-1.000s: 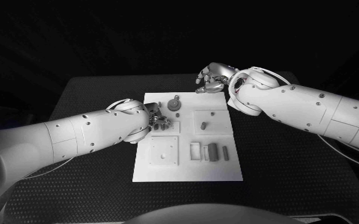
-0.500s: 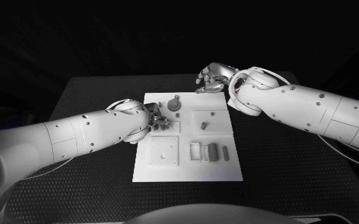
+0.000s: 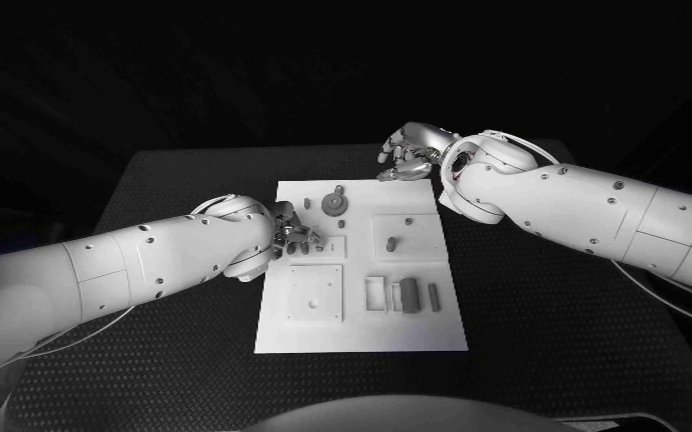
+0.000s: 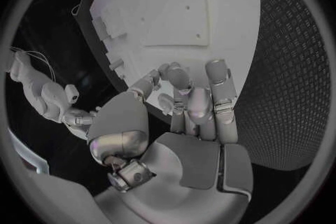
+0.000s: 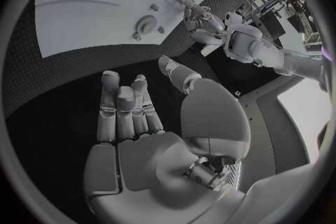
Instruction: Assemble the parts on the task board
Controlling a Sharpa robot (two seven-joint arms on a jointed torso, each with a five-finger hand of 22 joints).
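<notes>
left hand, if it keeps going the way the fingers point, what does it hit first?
Probably the small recessed frame on the task board: the left hand points down at the board with its fingertips at that frame's near edge. Its height above the board is unclear.

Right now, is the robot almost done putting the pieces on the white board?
Not nearly. One round part and a small peg stand on the task board, but three bars lie loose. The left hand is at the board's left edge; whether it holds anything is unclear. The right hand hovers empty beyond the board.
</notes>
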